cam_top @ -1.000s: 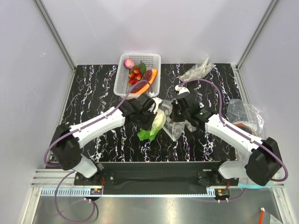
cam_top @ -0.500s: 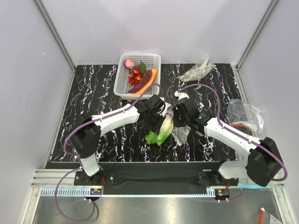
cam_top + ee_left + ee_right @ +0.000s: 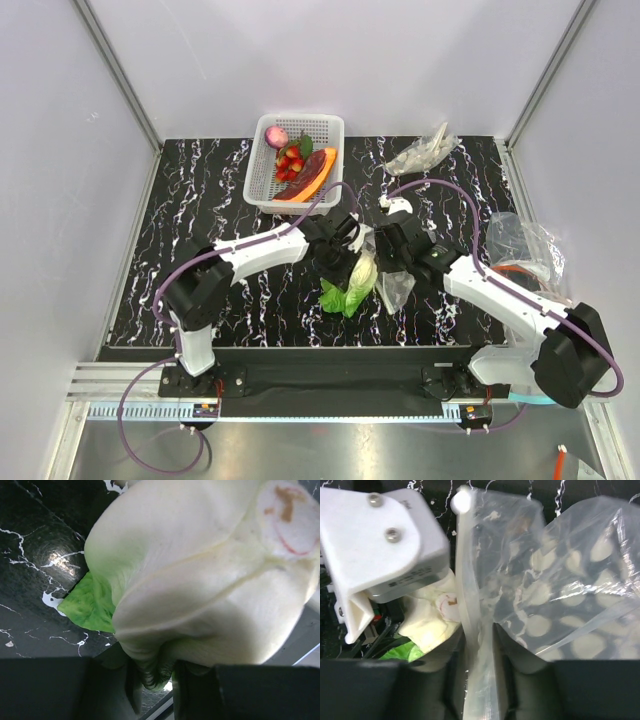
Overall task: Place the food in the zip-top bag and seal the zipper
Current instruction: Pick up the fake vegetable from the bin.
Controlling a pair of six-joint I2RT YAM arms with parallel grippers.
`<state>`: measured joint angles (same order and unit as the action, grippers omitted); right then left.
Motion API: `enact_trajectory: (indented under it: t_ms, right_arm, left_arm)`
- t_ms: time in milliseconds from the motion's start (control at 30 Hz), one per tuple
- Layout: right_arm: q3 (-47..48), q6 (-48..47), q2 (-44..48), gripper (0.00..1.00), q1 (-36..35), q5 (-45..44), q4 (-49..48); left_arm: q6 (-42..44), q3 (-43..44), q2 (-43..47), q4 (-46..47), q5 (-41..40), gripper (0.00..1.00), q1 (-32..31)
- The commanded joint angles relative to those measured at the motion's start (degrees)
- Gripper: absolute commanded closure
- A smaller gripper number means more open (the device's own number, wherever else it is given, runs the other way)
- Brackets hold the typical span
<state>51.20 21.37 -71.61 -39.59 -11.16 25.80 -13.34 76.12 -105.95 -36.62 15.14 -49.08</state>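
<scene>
Lettuce and bag meet just on the near side of the basket.
The white basket (image 3: 262,180) on the table (image 3: 200,200) holds a pink bulb (image 3: 277,136), red berries (image 3: 289,163) and long red and orange pieces (image 3: 310,175). Near its front right corner, the left claw (image 3: 347,250) is clamped on the lettuce (image 3: 358,283). Right of that hangs the dotted bag (image 3: 393,287). Its zipper strip (image 3: 470,605) runs between the right claw (image 3: 390,258) fingers, and I cannot tell whether they pinch it.

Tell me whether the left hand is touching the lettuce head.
Touching. The left wrist view shows the left hand closed on the lettuce head, whose leafy end is pinched between both sides of the hand with no gap.
</scene>
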Motion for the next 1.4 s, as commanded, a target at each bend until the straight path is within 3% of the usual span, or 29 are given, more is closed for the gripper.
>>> enact_trajectory:
  t_ms: [0, 67, 167, 233, 300, 367, 433, 567, 733, 867, 933, 1100, 1367]
  right_arm:
    - [2.5, 0.3, 1.8, 0.57, -1.3, 2.3, -3.6]
    - [2.1, 0.6, 2.4, 0.55, -1.3, 1.1, -3.5]
    - [1.9, 0.6, 3.1, 0.59, -1.4, 0.0, -3.0]
    - [1.6, 0.7, 3.4, 0.74, -1.4, 0.1, -2.9]
    - [1.7, 0.5, 3.3, 0.82, -1.3, 0.3, -2.9]
    - [1.9, 0.1, 2.6, 0.75, -1.4, 0.8, -2.7]
    - [1.7, 0.0, 2.4, 0.59, -1.4, 1.2, -2.1]
    - [-0.4, 0.3, 4.0, 0.53, -1.4, -0.1, -2.2]
    - [-2.0, -1.5, 4.1, 0.47, -1.5, 0.8, -3.3]
    - [-0.9, -3.8, -0.4, 0.46, -1.7, 0.4, -3.1]
    - [-0.2, -5.3, -3.5, 0.46, -2.2, -1.7, -2.3]
    - [3.1, -8.4, -9.6, 0.42, -4.4, -3.7, -0.3]
    - [10.1, -10.8, -17.8, 0.41, -10.6, -20.7, 6.0]
  left_arm:
    - [1.0, 1.2, -2.8, 0.1, 0.2, 1.0, -0.2]
    - [1.3, 1.4, -3.0, 0.0, 0.0, 1.0, -0.3]
    - [1.4, 0.9, -2.2, 0.2, 0.2, 1.0, -0.2]
    - [1.4, 0.9, -2.1, 0.5, 0.2, 1.0, -0.3]
    - [1.4, 1.1, -1.8, 0.3, 0.6, 1.0, -0.2]
    - [1.4, 1.2, -1.4, -0.1, -0.2, 1.0, -0.3]
    - [1.0, -0.1, 0.0, 0.2, -1.5, 1.0, 0.1]
    - [-0.9, -6.3, 8.3, 3.2, -0.7, 1.0, 3.8]
    - [-2.0, -13.9, 18.5, 6.0, 0.2, 1.0, 10.1]
    - [-5.1, -15.8, 23.4, 7.0, -1.6, 1.0, 10.7]
    - [-8.7, -19.9, 28.8, 12.8, -1.8, 1.0, 12.7]
    - [-11.4, -24.3, 35.1, 17.2, 1.7, 1.0, 15.9]
    - [-12.5, -27.8, 45.1, 18.3, -0.6, 1.0, 17.1]
